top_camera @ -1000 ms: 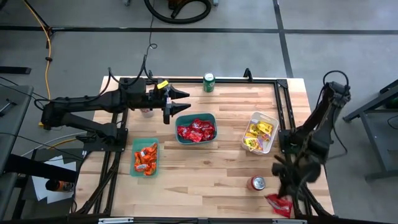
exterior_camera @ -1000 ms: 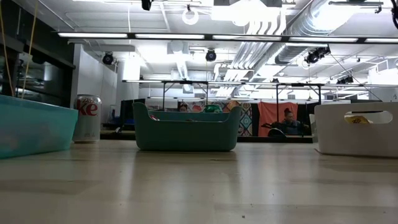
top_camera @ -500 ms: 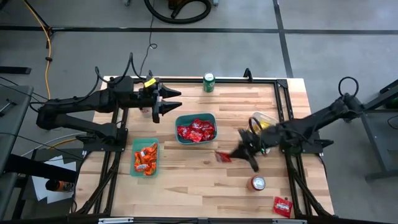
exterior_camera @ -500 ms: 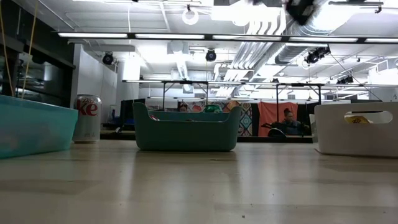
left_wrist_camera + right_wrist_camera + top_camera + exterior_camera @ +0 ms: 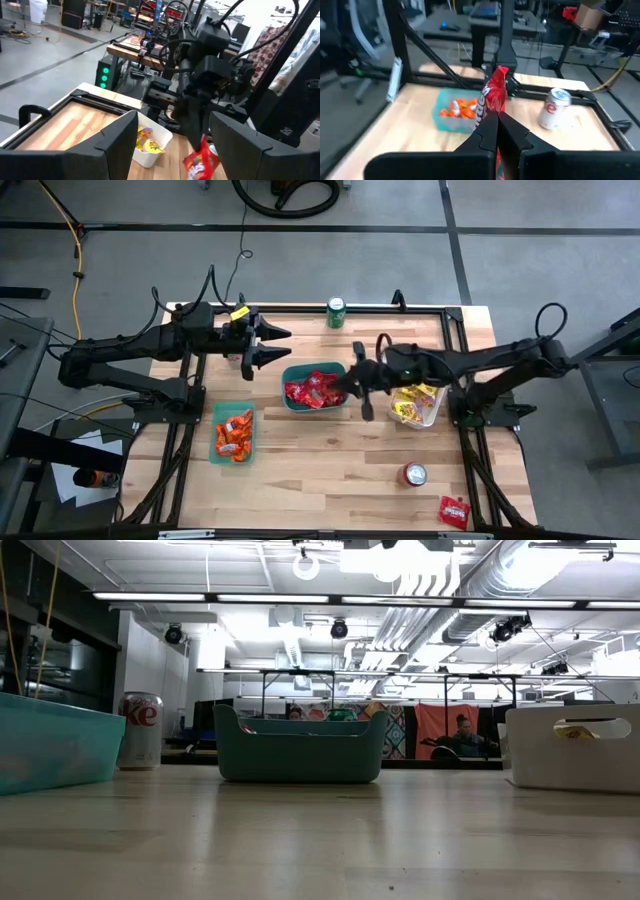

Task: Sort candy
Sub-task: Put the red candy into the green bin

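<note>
My right gripper [image 5: 350, 383] reaches in from the table's right and is shut on a red candy packet [image 5: 491, 97] above the right end of the teal bin of red candy [image 5: 315, 388]. The left wrist view shows the same packet [image 5: 202, 161] under the right arm. My left gripper [image 5: 268, 344] hovers open and empty at the far left. Orange candy fills a teal bin [image 5: 233, 432] and yellow candy a white bin [image 5: 418, 395]. One more red packet [image 5: 453, 510] lies flat near the near right corner. My right gripper pinches one end of the red packet [image 5: 489, 114] between its two fingers. The fingers come nearly level from the table's right. The rest of the packet sticks out past the fingertips, edge-on, lifted clear over the red bin.
A green can [image 5: 336, 312] stands at the far edge. A silver-red can [image 5: 414, 474] stands near right, and another can [image 5: 140, 730] stands close to the left arm. Bare wood lies between the bins and the near edge.
My right gripper has swung from the near right corner toward the far left, rising and rolling its wrist. It stayed shut and carried a red packet to above the red bin. My left gripper has drawn back a little toward the left edge and stays open.
</note>
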You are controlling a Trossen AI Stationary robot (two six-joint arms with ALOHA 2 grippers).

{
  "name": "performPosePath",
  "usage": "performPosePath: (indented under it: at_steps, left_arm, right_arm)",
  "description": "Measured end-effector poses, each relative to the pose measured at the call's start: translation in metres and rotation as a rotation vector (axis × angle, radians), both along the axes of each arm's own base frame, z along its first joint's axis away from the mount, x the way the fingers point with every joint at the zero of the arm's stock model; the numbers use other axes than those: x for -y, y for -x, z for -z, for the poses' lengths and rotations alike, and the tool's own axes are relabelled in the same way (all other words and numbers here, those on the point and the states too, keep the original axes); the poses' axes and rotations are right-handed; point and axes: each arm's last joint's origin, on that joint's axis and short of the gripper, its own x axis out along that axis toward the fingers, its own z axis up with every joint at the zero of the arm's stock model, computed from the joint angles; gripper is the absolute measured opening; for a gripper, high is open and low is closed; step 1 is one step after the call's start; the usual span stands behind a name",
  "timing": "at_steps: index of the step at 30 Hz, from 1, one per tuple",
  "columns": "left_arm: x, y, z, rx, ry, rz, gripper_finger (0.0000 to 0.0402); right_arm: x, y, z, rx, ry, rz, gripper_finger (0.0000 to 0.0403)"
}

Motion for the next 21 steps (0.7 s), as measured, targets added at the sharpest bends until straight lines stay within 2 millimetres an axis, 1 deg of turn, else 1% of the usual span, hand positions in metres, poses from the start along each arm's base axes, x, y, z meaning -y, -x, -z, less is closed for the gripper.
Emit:
performPosePath:
  at_steps: [3,13,17,19,21]
  left_arm:
    - [0.0,0.0,0.0,-0.004,0.001,0.0,0.0232]
    - [0.0,0.0,0.001,-0.015,-0.016,0.001,0.0232]
    - [0.0,0.0,0.002,-0.024,-0.015,0.002,0.0232]
    - [0.0,0.0,0.002,-0.026,-0.015,0.001,0.0232]
    - [0.0,0.0,0.002,-0.026,-0.015,0.001,0.0232]
  right_arm:
    - [0.004,-0.006,-0.002,-0.031,0.038,0.007,0.0]
    - [0.006,-0.006,-0.002,-0.037,0.028,0.021,0.0]
    - [0.019,-0.007,-0.004,-0.032,0.044,0.139,0.0]
    - [0.028,-0.01,-0.005,-0.032,0.028,0.181,0.0]
    - [0.036,-0.016,0.0,-0.059,0.003,0.209,0.0]
